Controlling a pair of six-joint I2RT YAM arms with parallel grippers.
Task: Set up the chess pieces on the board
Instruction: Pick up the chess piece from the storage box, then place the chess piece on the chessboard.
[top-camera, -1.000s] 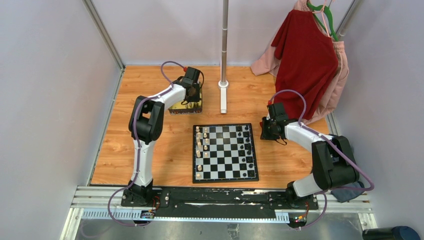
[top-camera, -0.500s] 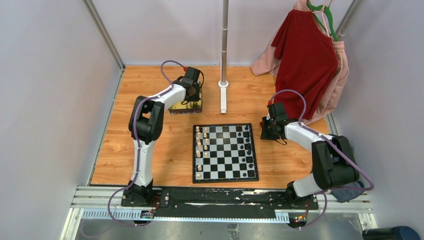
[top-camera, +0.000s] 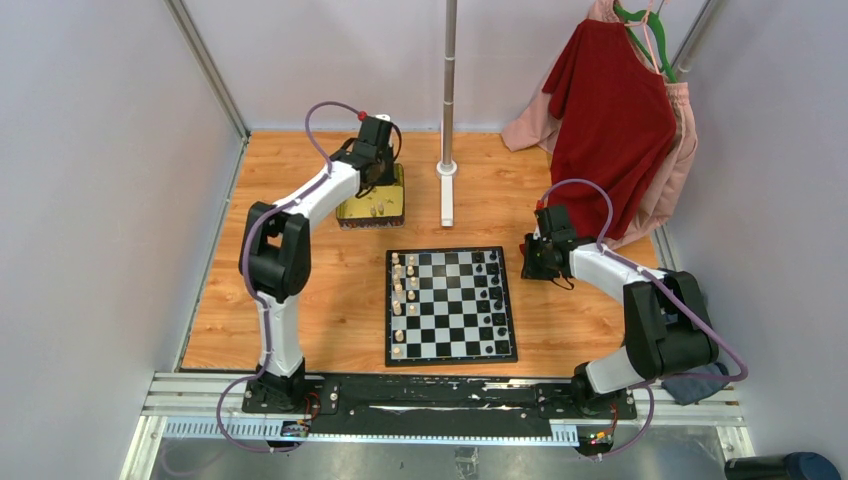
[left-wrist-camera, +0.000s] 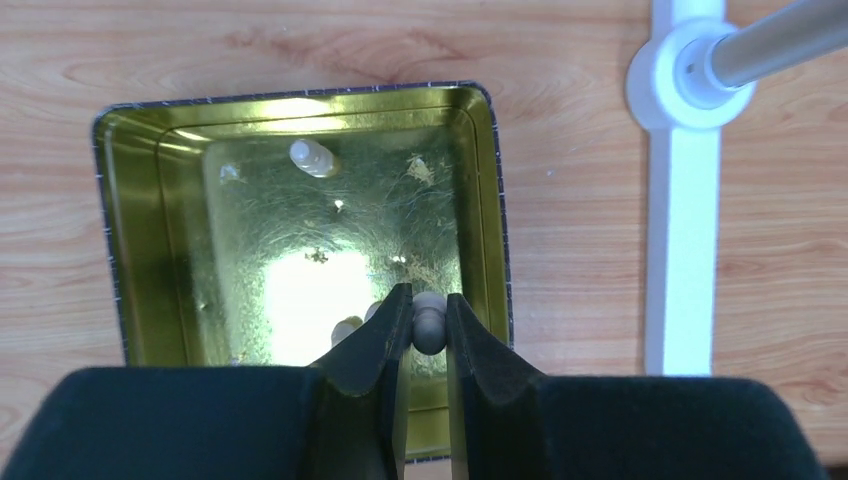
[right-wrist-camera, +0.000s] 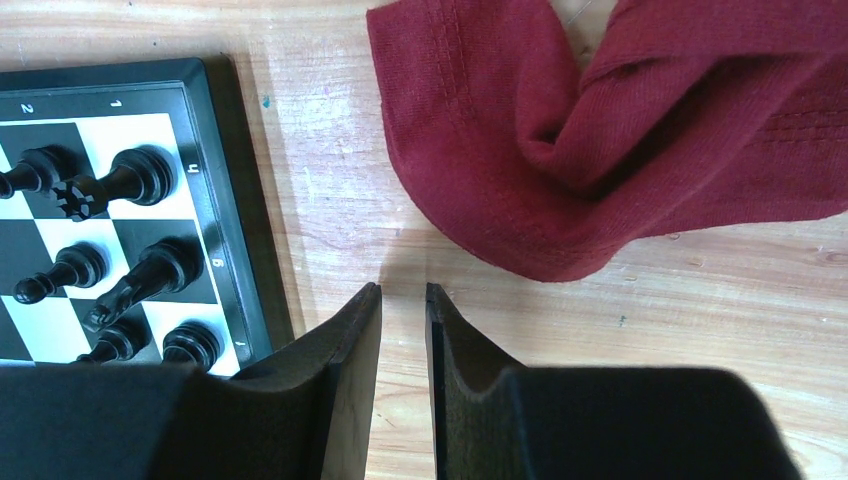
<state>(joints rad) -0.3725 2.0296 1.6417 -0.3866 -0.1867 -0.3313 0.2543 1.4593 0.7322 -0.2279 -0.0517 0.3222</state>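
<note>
The board (top-camera: 450, 357) lies at the table's middle, with cream chess pieces (top-camera: 400, 290) along its left columns and black ones (top-camera: 495, 290) along its right. My left gripper (left-wrist-camera: 428, 315) is shut on a cream pawn (left-wrist-camera: 429, 322) and hangs over the gold tin (left-wrist-camera: 140, 220). A loose cream piece (left-wrist-camera: 312, 157) lies in the tin, and others (left-wrist-camera: 345, 330) peek out beside my fingers. My right gripper (right-wrist-camera: 403, 292) stands open with nothing between its fingers, over bare wood just right of the board's edge (right-wrist-camera: 225, 200) and its black pieces (right-wrist-camera: 130, 178).
A red garment (top-camera: 615, 110) hangs at the back right, and its hem (right-wrist-camera: 600, 130) rests on the table near my right gripper. A white pole base (left-wrist-camera: 685, 200) stands right of the tin. Grey walls close in both sides.
My left gripper has risen off the tin with the pawn between its fingers, uncovering more of the tin. The right arm has not moved.
</note>
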